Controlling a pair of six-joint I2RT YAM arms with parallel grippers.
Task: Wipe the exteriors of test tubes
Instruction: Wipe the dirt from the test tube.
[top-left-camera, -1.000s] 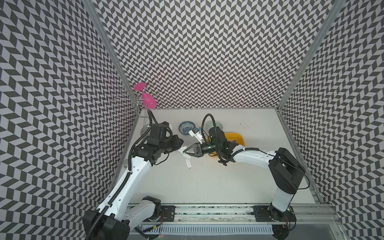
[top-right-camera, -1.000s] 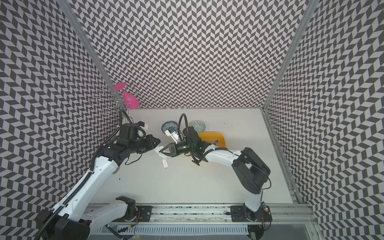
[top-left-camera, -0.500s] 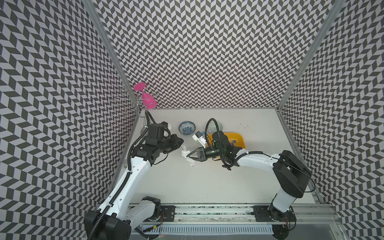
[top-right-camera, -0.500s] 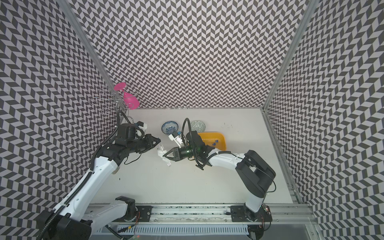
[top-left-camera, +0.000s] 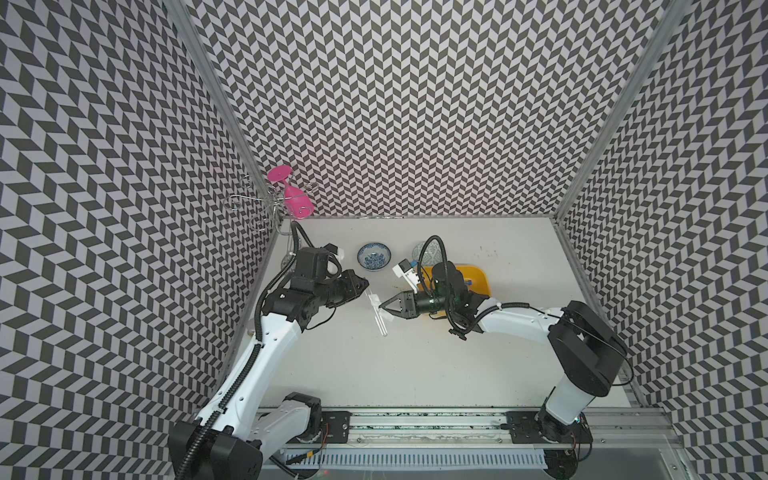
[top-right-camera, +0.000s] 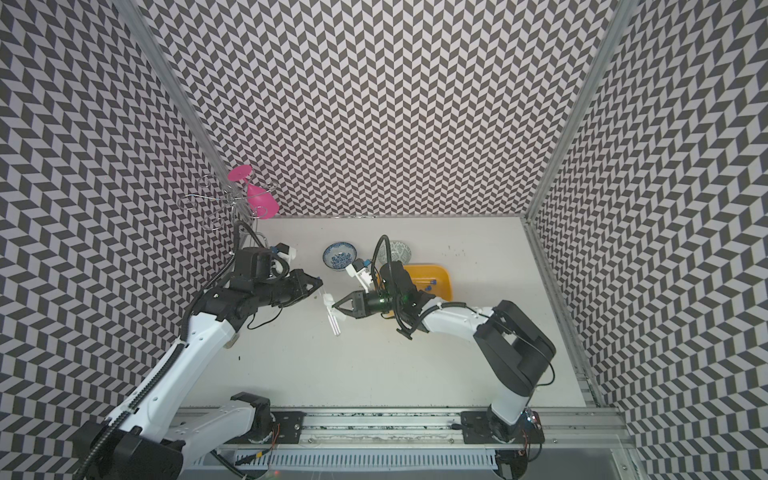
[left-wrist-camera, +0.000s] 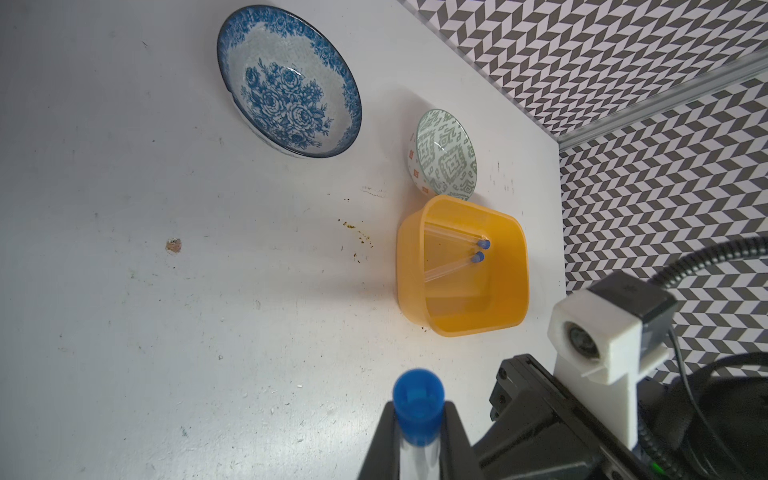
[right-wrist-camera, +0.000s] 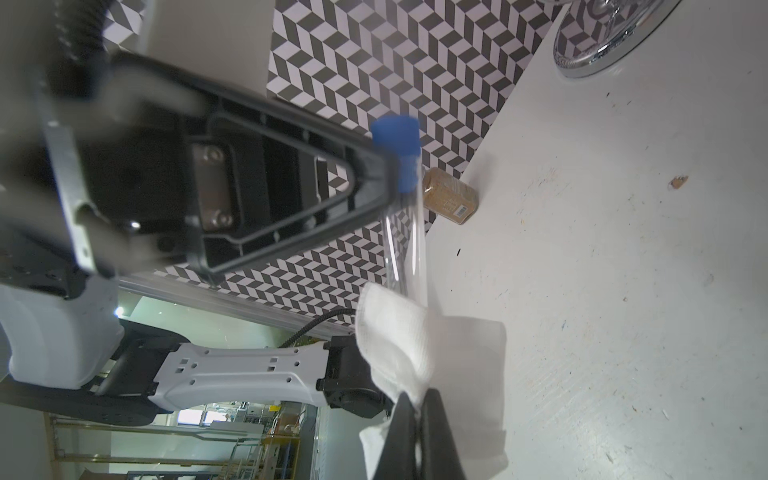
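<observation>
Over the last second the right arm has drawn back a little toward its own side, uncovering the blue-flowered bowl (top-left-camera: 374, 257) it overlapped. One test tube (right-wrist-camera: 405, 241) hangs slanted above the worktop (top-left-camera: 415, 374). The left pincer (left-wrist-camera: 417, 415) is clenched on it just under its blue cap. A white tissue (right-wrist-camera: 395, 332) folds round the tube partway down, pinched by the tightly clenched right pincer (right-wrist-camera: 419, 399). Two other test tubes (left-wrist-camera: 453, 237) lie in the orange tub (left-wrist-camera: 478, 320), their caps close together. The wiping stroke on the held tube looks under way. Next, the tissue likely needs drawing down to the closed tip while the left grip holds firm, since too hard a pull could tug the tube loose.
</observation>
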